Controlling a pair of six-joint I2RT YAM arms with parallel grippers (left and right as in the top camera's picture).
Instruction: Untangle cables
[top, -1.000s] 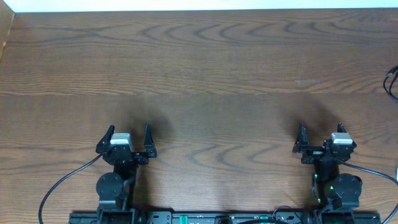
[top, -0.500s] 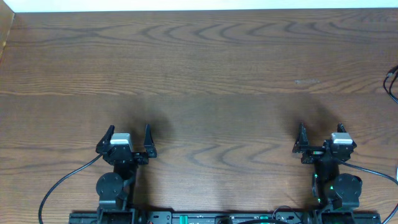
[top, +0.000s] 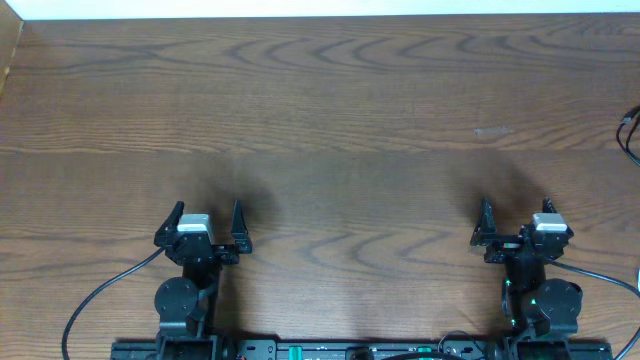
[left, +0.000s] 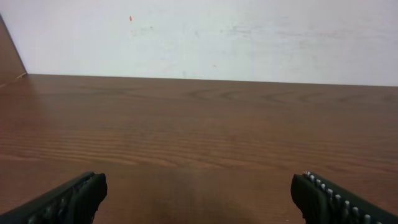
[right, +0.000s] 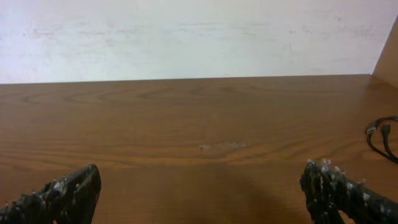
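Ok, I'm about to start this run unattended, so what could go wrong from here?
1. The only cord showing besides the arms' own wires is a black cord at the table's right edge, cut off by the overhead frame; the open right gripper might nudge it off.
2. No white cord shows anywhere, so the task may stall.
3. The left arm's thick wire lies on the table and could be grabbed instead.

No visible change since a second ago: left gripper (top: 208, 208) and right gripper (top: 516, 206) parked as before, jaws spread.
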